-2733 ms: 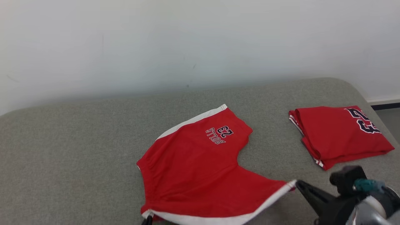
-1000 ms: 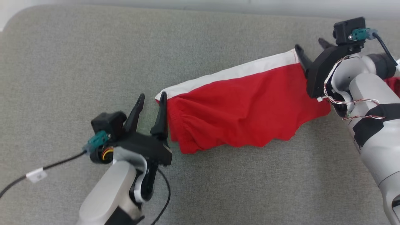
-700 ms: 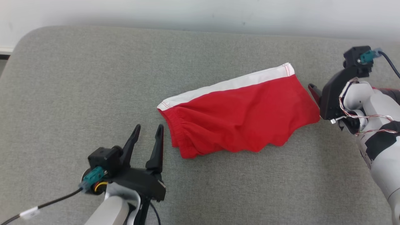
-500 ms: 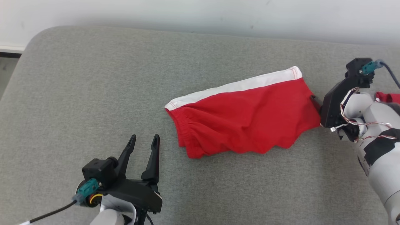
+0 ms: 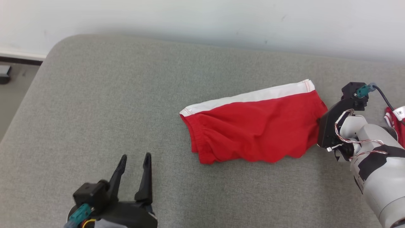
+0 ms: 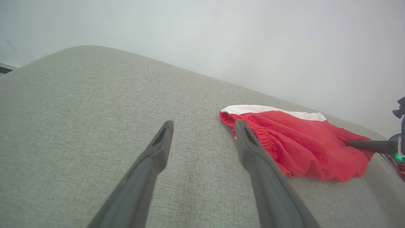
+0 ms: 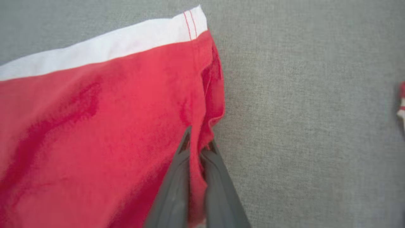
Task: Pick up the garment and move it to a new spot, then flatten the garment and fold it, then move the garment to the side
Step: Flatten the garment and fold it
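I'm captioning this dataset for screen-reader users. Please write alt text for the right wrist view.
The right gripper is shut on a fold at the edge of the red shorts, which lie on a grey padded surface. A white band runs along the shorts' top edge; a scrap of another red-and-white garment shows at far right.

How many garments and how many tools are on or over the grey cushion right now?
Red garments: 2, the folded red shorts and a second red garment at the right edge.
Tools: 2, the left tool open, the right tool shut on the shorts' edge.
Total: 4
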Robot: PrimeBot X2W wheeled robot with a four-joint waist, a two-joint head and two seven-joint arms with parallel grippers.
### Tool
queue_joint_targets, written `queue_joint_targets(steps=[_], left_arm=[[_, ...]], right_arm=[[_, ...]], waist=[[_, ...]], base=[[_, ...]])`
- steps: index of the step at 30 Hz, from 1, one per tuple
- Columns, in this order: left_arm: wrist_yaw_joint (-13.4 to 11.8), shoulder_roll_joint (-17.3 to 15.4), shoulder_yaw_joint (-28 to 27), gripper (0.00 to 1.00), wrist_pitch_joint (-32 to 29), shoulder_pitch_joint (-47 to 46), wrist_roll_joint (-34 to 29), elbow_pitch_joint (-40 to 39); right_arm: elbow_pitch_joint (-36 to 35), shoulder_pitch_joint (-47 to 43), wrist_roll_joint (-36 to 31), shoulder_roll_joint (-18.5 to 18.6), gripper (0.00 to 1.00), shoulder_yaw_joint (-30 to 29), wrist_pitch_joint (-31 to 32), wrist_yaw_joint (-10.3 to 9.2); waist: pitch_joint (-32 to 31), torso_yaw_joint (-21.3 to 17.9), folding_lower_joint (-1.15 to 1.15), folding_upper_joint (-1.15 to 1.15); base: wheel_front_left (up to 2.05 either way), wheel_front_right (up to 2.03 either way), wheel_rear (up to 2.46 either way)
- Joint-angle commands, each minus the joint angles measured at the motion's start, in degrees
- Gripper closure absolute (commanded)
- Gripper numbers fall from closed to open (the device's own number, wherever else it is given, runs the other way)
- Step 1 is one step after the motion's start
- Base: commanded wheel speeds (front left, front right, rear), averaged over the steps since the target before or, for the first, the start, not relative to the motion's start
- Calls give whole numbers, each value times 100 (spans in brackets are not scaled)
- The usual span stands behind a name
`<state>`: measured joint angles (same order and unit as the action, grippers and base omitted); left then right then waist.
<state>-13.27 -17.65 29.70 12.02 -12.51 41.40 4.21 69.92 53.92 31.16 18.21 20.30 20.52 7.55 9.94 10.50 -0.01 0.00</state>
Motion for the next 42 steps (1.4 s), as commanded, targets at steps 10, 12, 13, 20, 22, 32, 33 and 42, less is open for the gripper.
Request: queue_joint_targets(steps=[10,12,13,20,22,32,33,42], left_arm=[[-184,-132,-124,0,36,800,235,-132],[-202,-127,-92,0,6,935,290,-166],[-221,-127,-86,0,-22,1003,313,-175],[-268,-109,36,0,-93,1291,340,-261],[-276,-105,55,0,-109,1304,351,-267],[-246,-67,103,0,-166,1370,443,-230],[-245,-56,107,0,-165,1368,446,-228],[-194,11,222,0,-184,1268,429,-193]], right_arm=[[209,-456,-230,87,100,-33,-543,-11],[221,-530,-288,182,100,-29,-668,-11],[228,-570,-321,224,100,-36,-726,-11],[314,-744,-761,380,100,40,-1141,-11],[291,-718,-830,252,100,73,-1199,-11],[-521,-825,-997,-506,100,808,-1117,-11],[-620,-878,-995,-571,100,930,-1041,-11],[-1127,-1216,-622,-993,100,1437,-576,-11]], waist=[[-796,-371,1,0],[-922,-430,1,0],[-985,-461,1,0],[-1186,-510,1,0],[-1213,-515,1,0],[-1342,-437,1,0],[-1355,-421,1,0],[-1367,-172,1,0]], base=[[0,0,0],[0,0,0],[0,0,0],[0,0,0],[0,0,0],[0,0,0],[0,0,0],[0,0,0]])
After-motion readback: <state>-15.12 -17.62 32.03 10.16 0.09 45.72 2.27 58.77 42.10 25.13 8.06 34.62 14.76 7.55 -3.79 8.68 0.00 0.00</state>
